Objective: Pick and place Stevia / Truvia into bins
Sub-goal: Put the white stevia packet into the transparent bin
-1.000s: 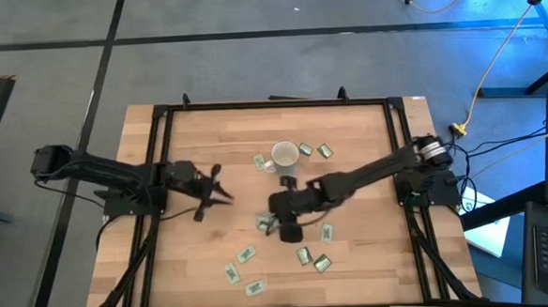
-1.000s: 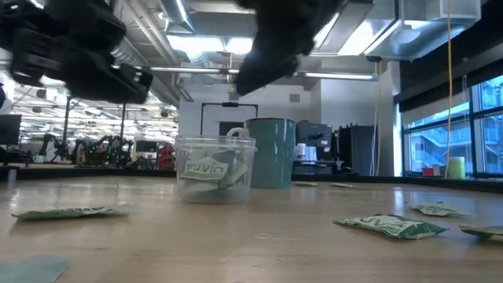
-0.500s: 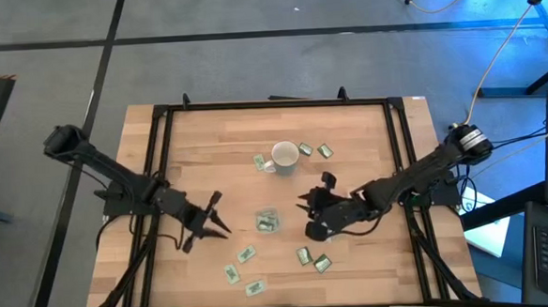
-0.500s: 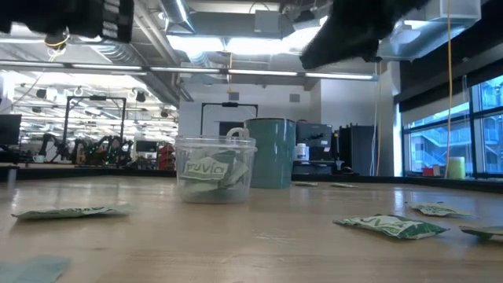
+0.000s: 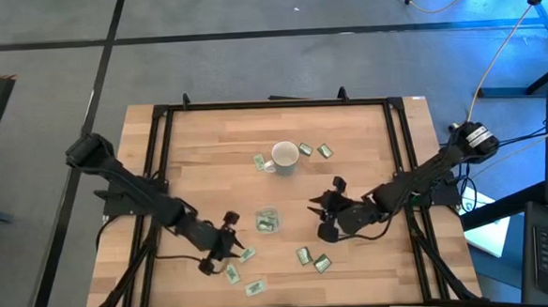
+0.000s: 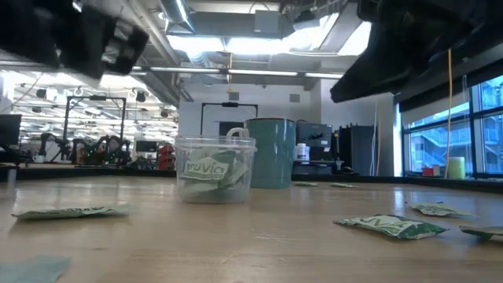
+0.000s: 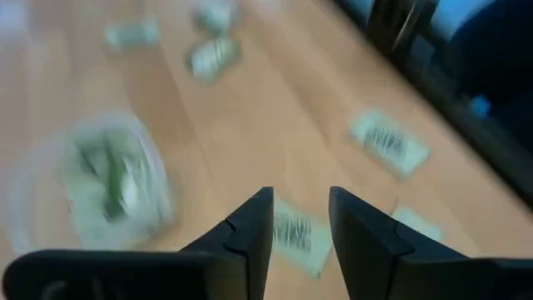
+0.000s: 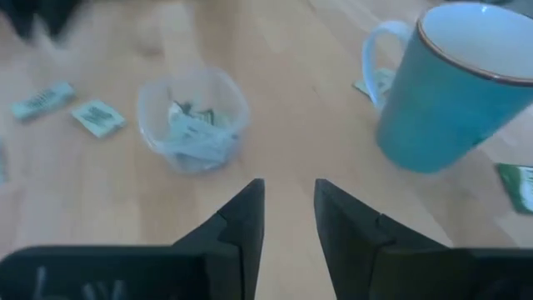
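The left tool [image 5: 228,245] hovers spread over a packet [image 7: 298,236] near the cup [image 5: 267,221]. The right tool [image 5: 326,207], spread and empty, hangs right of the cup; packets lie scattered on the tabletop [image 5: 208,157].

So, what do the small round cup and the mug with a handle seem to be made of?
The cup looks like thin clear plastic: the sachets inside show through its wall. The mug seems glazed ceramic: opaque teal outside, white inside, with a smooth sheen and thick rim.
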